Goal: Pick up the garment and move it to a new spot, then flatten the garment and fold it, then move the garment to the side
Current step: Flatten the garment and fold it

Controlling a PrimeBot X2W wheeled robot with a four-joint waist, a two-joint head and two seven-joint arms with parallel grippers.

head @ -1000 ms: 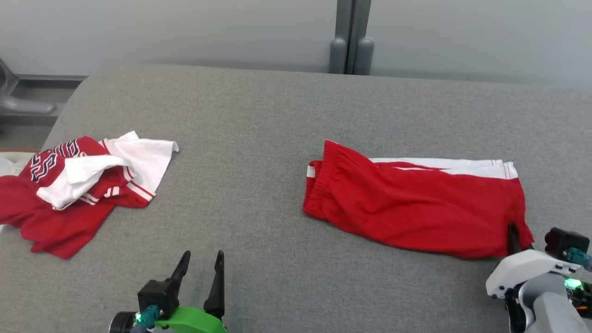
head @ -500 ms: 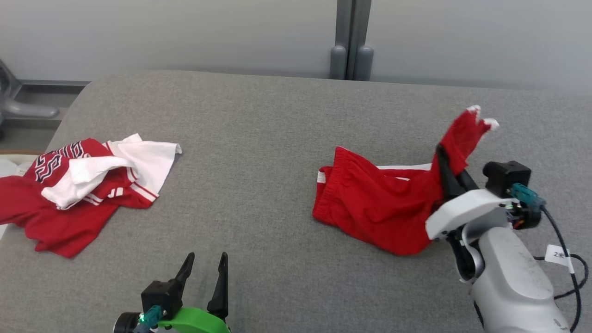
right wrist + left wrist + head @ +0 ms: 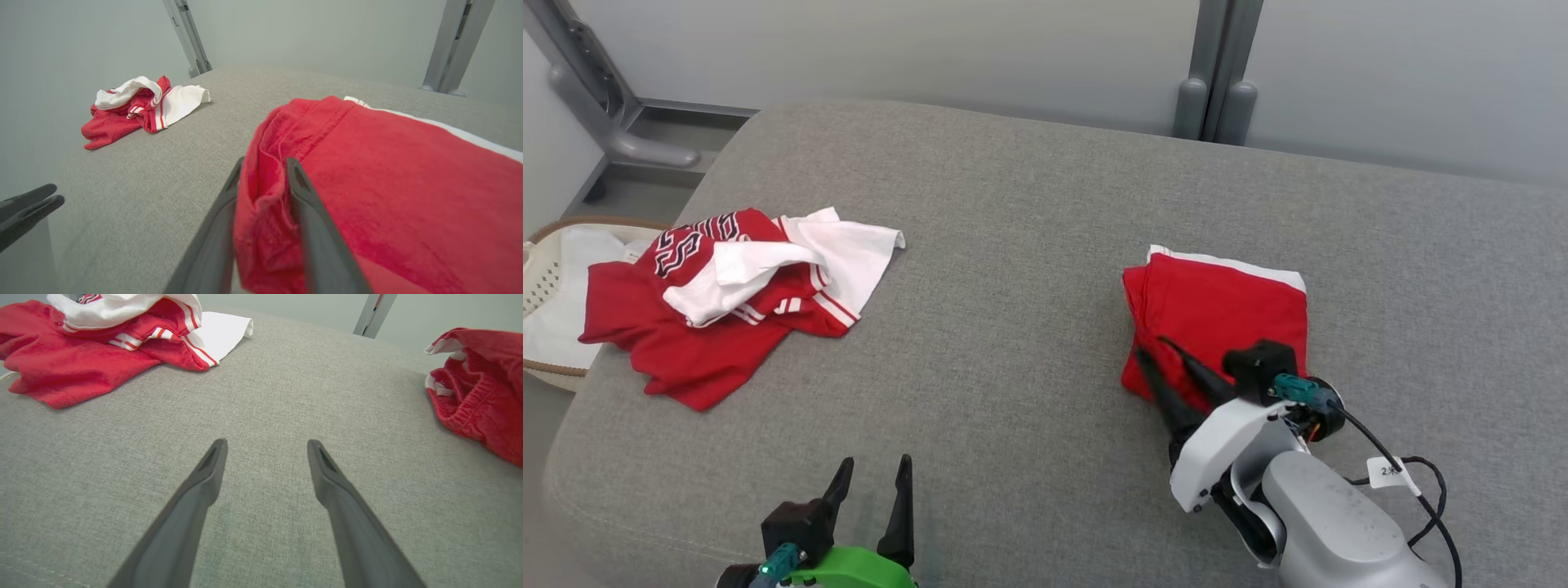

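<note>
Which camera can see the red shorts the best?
The head view: it shows nearly all of the folded shorts on the cushion. The right wrist view is very close, with cloth between the right gripper's fingers. The left wrist view catches the waistband end at its right edge.

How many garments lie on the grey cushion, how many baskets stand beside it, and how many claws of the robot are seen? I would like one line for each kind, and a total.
Garments on the grey cushion: 2 (folded red shorts, crumpled red and white jersey)
Baskets: 1 (basket, at the cushion's left end)
Claws: 2 (left claw, right claw)
Total: 5
</note>
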